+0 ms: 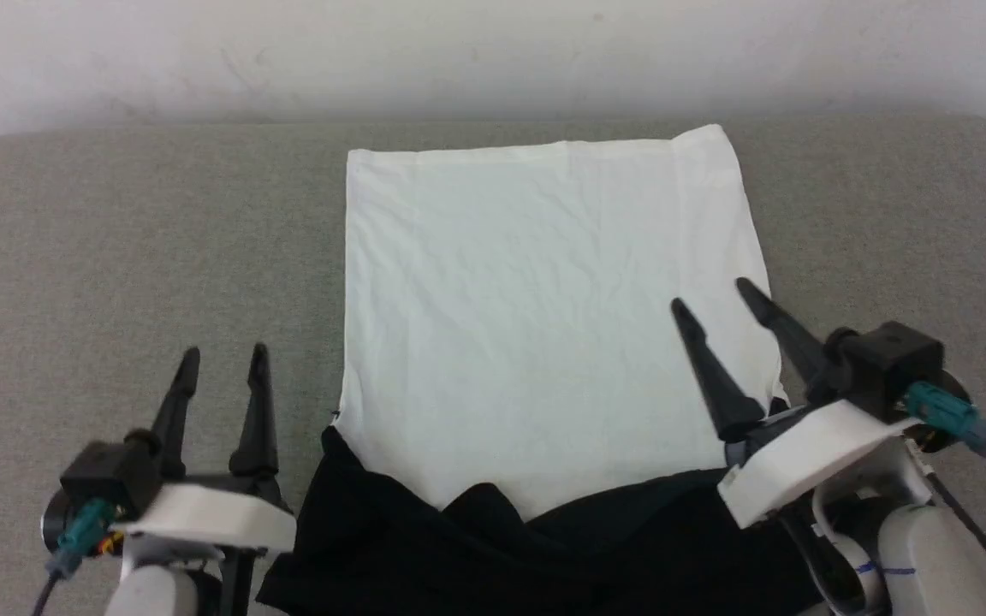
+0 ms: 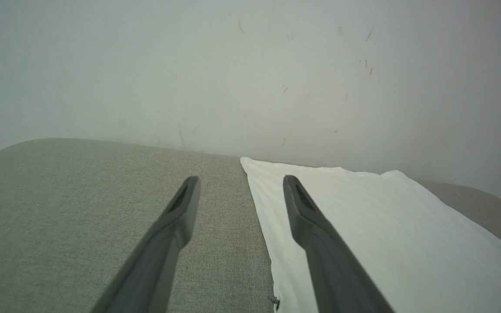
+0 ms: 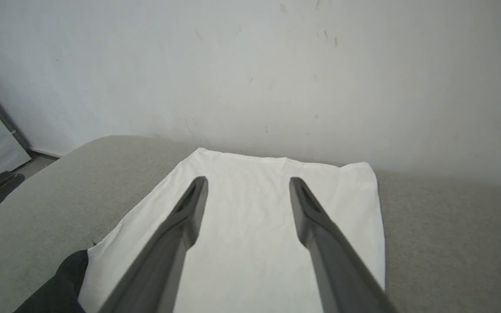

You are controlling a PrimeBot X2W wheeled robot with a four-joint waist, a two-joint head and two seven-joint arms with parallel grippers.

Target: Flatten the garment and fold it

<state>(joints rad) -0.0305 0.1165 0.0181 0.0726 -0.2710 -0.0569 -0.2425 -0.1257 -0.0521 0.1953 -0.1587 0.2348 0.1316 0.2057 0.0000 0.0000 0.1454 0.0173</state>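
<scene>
While tilted inward above the right edge of the garment point(image 1: 527, 299), holds the right gripper point(image 1: 709, 293) with fingers spread wide and empty. Poises the left gripper point(image 1: 226, 349) over bare grey bench point(image 1: 116, 239) just left of the cloth, fingers equally wide, gripping nothing. Shows the garment flat mid-bench, white body toward the wall point(image 1: 493, 51), black sleeves bunched at the near edge between both arms.

Parted fingers point(image 3: 184, 217) over white garment point(image 3: 250, 217)
</scene>
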